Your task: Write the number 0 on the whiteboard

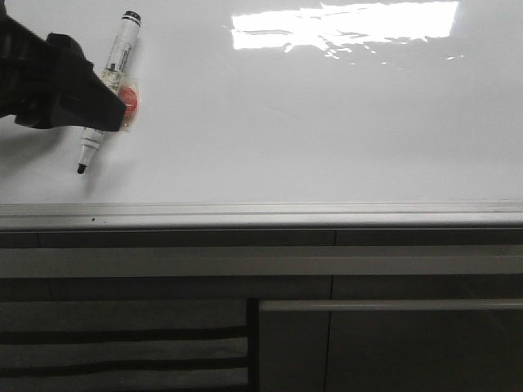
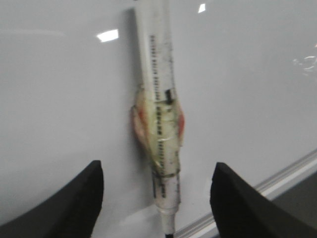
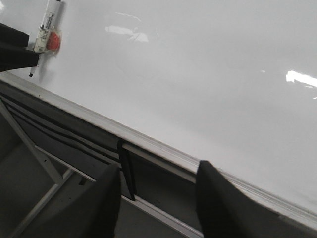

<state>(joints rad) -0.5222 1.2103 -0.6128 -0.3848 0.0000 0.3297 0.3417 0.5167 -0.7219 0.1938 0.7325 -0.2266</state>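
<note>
Dark grey slatted panels [image 1: 122, 351] below (horizontal rails), metal frame strut [image 3: 29, 148], dim light

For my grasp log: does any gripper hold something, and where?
Nothing is held. The left gripper is open around the marker, not touching; the right gripper is empty.

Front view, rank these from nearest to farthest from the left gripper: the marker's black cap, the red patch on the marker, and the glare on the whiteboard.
Measured from the left gripper:
1. Red patch, right beside the gripper.
2. Black cap, at the marker's far end, farther up the whiteboard.
3. Glare, far off to the right.
</note>
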